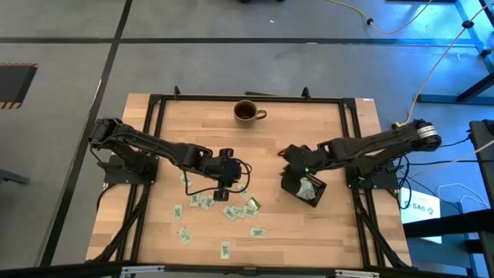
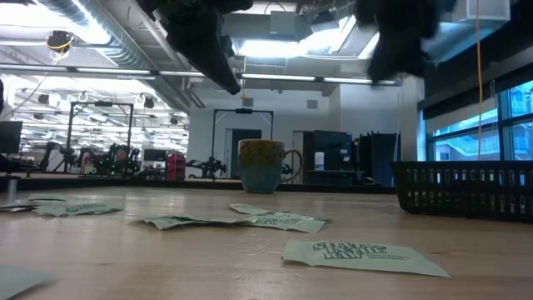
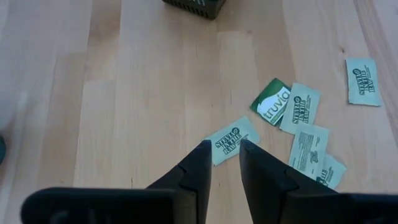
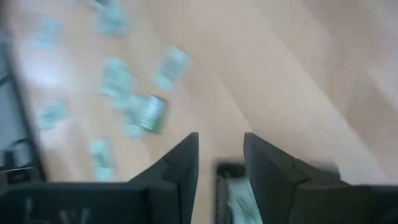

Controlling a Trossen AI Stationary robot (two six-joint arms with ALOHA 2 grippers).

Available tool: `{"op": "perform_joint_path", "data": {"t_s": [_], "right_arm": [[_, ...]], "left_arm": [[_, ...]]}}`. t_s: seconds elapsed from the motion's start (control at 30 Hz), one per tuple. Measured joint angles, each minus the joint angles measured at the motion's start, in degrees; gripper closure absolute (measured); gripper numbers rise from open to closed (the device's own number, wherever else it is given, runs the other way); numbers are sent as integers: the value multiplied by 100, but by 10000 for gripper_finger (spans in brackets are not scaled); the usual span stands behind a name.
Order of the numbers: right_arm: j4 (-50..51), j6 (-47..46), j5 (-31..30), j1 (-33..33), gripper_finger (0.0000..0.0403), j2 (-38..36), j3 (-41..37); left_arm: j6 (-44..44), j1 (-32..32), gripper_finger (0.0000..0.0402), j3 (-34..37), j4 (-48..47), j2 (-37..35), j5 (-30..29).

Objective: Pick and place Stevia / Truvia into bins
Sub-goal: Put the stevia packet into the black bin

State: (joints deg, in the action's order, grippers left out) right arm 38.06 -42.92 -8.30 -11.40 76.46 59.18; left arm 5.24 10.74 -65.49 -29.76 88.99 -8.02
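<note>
We are hovering the left claw (image 3: pixel 222 163) over the middle of the worktop (image 1: pixel 201 131), fingers narrowly parted and holding nothing, lined up on one Stevia sachet (image 3: pixel 231 140) lying flat just beyond the tips. The right claw (image 4: pixel 221 163) is hanging above the black bin (image 1: pixel 304 188) near the worktop's right edge, fingers apart and empty; a sachet is showing inside the bin below it.

The risk, as we are judging it: the flat sachet may slide or buckle instead of lifting, or the claw may pinch a neighbour, since a green Truvia sachet (image 3: pixel 272 102) and others are overlapping just beside it.

We are counting roughly a dozen loose sachets toward the front edge, one bin, and one brown mug (image 1: pixel 247 113) near the back edge.
</note>
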Motion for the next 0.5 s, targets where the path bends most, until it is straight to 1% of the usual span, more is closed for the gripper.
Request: {"op": "perform_joint_path", "data": {"t_s": [0.1,0.2,0.27,0.37,0.5], "right_arm": [[-380,863,-58,0,273,75,364],[-916,1823,-77,-20,273,316,578],[-1082,2269,-92,-60,273,593,740],[-1048,2511,-74,-74,273,1135,1051],[-1056,2713,-83,-66,273,1912,1480]], "left_arm": [[180,0,327,0,58,0,144],[258,0,328,-2,98,-58,519],[219,2,328,0,122,-175,737],[40,-10,328,0,134,-433,959],[-83,-123,328,231,418,-982,947]]}}
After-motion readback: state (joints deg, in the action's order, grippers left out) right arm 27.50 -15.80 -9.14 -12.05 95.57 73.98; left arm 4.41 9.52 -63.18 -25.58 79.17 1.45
